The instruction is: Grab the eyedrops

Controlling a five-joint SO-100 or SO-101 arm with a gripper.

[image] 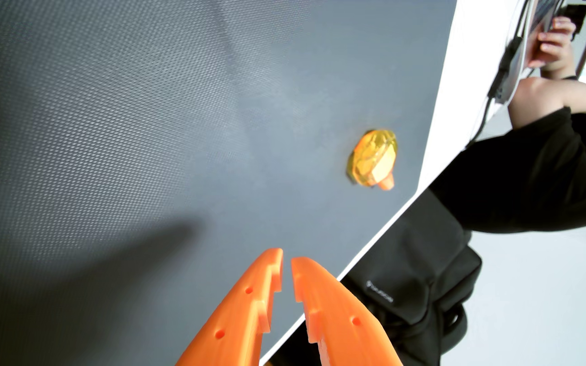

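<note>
Broad dark textured mat [126, 123] across most of the wrist view, laid over a white table [460, 70], likely there for grip and contrast under small things. Seated at the far right beyond the table edge, a person in black [548, 169], one hand [552, 42] on a device near some cables, probably to operate the rig. Low in the wrist view, the orange gripper [287, 258], nearly clenched, a thin slit between the toothed fingers [249, 309], grasping nothing, well apart from the target. Smallest of all, the eyedrops [372, 158]: amber faceted bottle flat on the mat near its right edge, orange cap toward the camera, up and to the right of the fingertips. Judged step: approach only, with wider jaws needed before any grab.
</note>
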